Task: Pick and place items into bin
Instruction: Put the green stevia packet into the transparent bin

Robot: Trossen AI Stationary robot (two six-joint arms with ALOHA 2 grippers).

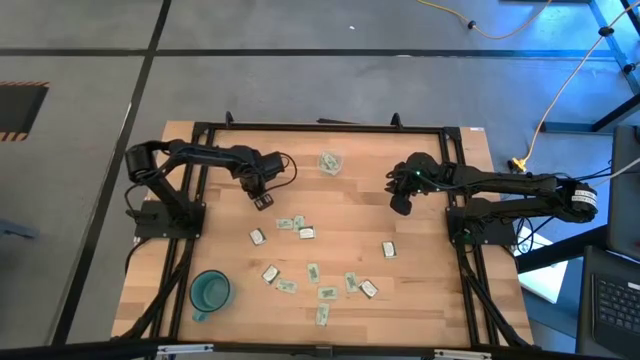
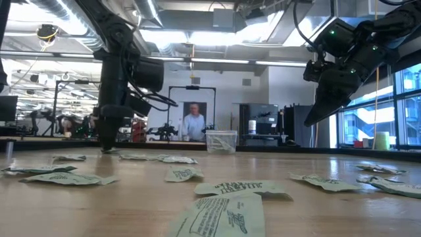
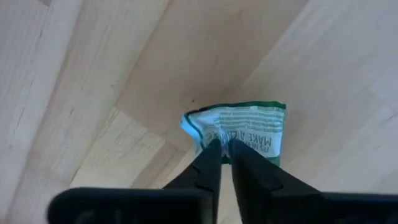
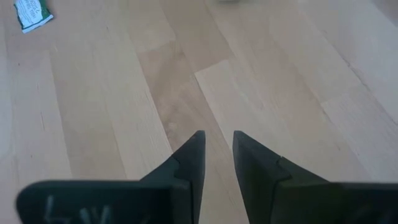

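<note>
Left fingers [image 3: 225,163] pinching packet [image 3: 239,127]

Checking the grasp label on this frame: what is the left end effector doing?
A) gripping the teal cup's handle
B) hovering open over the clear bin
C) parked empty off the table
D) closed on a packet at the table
D: in the left wrist view the left end effector has its fingers pinched together on the edge of a green and white packet lying on the wood, well apart from the clear bin.
</note>
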